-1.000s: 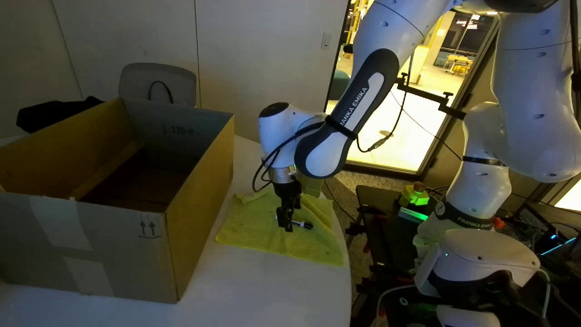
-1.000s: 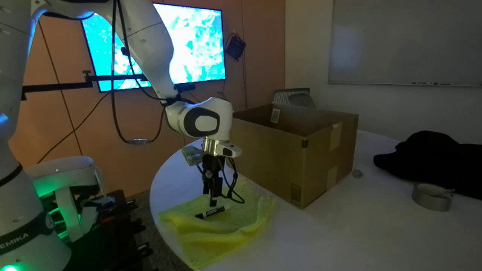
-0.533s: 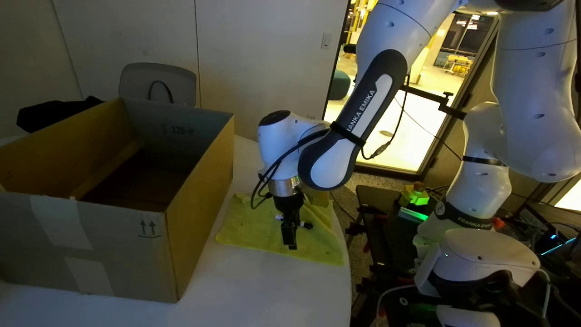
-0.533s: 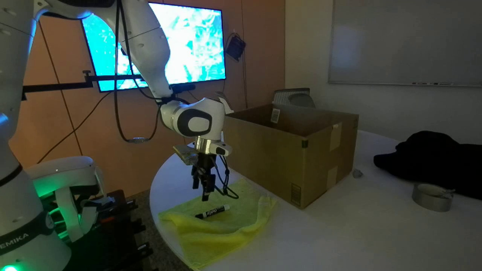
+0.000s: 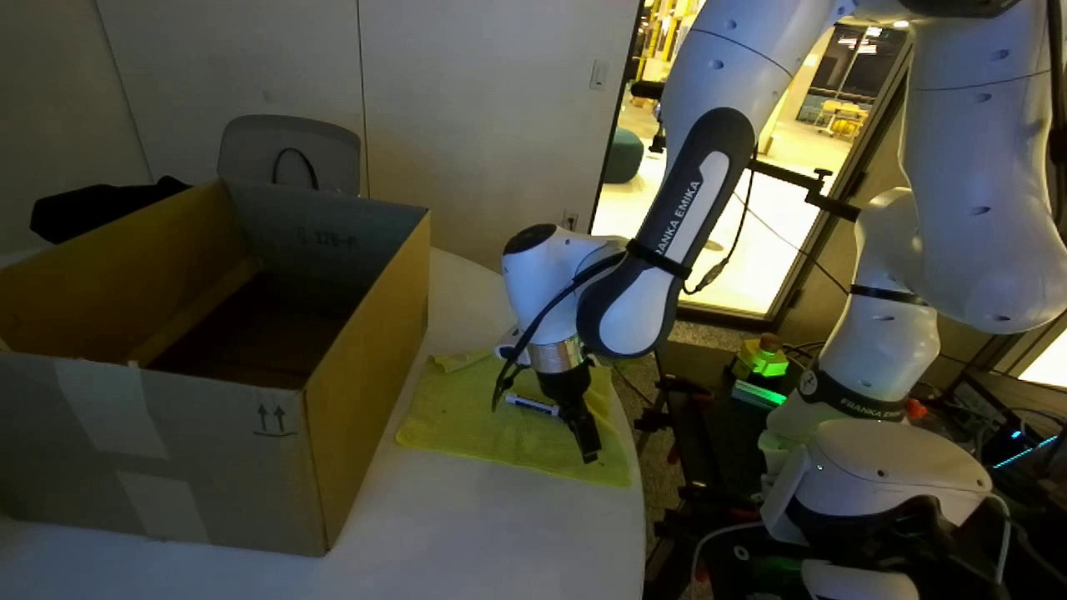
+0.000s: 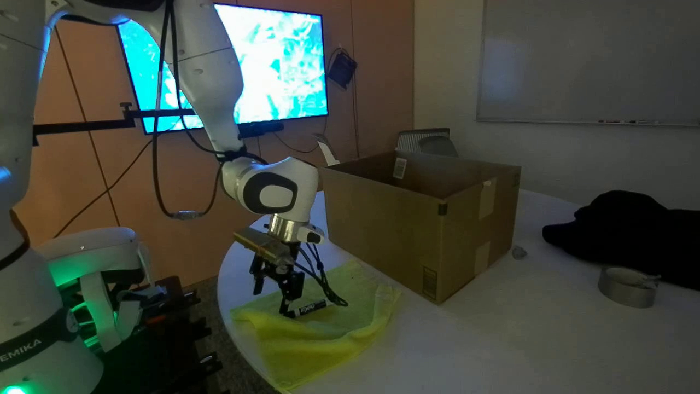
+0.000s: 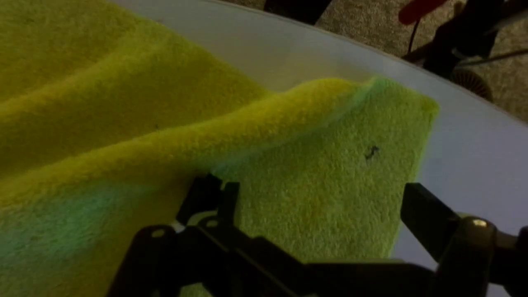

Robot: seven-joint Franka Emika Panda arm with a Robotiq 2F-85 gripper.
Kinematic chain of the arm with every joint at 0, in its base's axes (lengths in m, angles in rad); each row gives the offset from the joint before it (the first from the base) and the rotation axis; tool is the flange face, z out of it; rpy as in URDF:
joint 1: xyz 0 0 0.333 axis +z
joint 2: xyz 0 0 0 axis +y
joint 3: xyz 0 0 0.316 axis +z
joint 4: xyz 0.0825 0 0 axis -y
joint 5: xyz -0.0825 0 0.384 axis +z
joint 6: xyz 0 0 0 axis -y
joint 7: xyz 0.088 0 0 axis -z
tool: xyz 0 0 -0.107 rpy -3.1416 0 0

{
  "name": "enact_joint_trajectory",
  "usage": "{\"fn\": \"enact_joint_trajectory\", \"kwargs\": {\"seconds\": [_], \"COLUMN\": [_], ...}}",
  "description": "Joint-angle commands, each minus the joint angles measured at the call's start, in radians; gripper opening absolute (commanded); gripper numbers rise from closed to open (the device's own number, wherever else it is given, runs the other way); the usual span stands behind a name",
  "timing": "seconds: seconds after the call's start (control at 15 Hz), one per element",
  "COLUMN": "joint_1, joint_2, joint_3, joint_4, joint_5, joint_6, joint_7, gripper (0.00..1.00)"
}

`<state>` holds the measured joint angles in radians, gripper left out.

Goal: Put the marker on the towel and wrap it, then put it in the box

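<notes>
Expo marker (image 6: 309, 308) on yellow towel (image 6: 328, 331), unwrapped.
Claw (image 7: 321, 198) spread wide, holding nothing, near the marker's black end; towel presumably laid beneath so its edge can fold over before boxing.

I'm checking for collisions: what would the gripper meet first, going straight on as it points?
Probably the yellow towel ahead of the open gripper, though the marker lies close too; depth is unclear.

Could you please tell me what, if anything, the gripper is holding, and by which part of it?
Nothing is held: the gripper is open in the wrist view, its jaws wide apart, and the marker lies on the yellow towel.
</notes>
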<state>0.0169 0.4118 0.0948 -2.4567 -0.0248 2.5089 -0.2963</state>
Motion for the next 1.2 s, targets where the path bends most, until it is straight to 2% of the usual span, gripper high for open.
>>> {"fn": "enact_joint_trajectory", "kwargs": {"seconds": [0.0,0.27,0.6,0.93,1.07,1.13], "joint_1": [-0.025,-0.003,0.044,0.109,0.112,0.120], "joint_2": [-0.066,-0.076,-0.028,0.010,0.012,0.015], "joint_3": [0.022,0.033,0.017,-0.035,-0.041,-0.047], "joint_4": [-0.108,-0.199,-0.235,-0.219,-0.218,-0.216], "joint_5": [-0.070,-0.172,-0.300,-0.372,-0.370,-0.374], "joint_6": [0.046,0.116,0.256,0.301,0.305,0.302], "joint_7": [-0.138,-0.206,-0.145,-0.030,-0.012,0.002], "gripper": [1.00,1.00,1.00,1.00,0.74,0.69]}}
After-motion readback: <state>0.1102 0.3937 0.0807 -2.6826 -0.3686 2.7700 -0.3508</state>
